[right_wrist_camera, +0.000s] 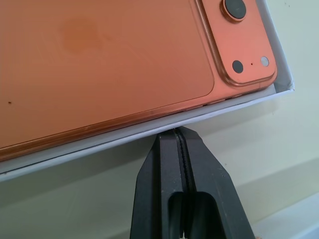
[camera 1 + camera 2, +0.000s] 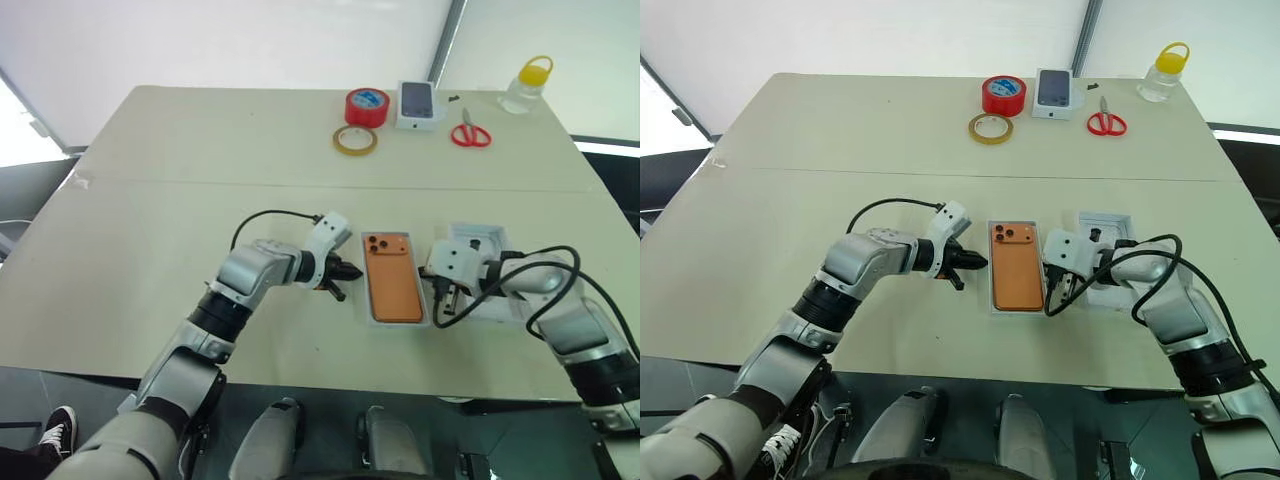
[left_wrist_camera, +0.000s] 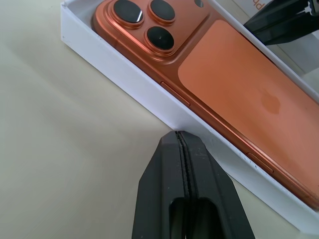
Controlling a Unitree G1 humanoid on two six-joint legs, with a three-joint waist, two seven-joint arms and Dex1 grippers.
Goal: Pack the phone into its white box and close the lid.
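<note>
On the table's near half, the phone (image 2: 393,282) lies camera-side up inside the white box (image 3: 149,97), flanked by the left gripper (image 2: 343,270) and right gripper (image 1: 175,133), both pinched closed and empty. Packing looks finished; the lid comes next, needing opened fingers.

Both arms are built of silver-grey metallic shells with black bands at the joints. Each wrist carries a white, blocky housing, and a black cable loops out from it and back along the forearm. The left gripper (image 2: 342,273) and right gripper (image 2: 443,300) each end in two matte black, wedge-shaped fingers (image 3: 185,194) with finely ridged inner faces
</note>
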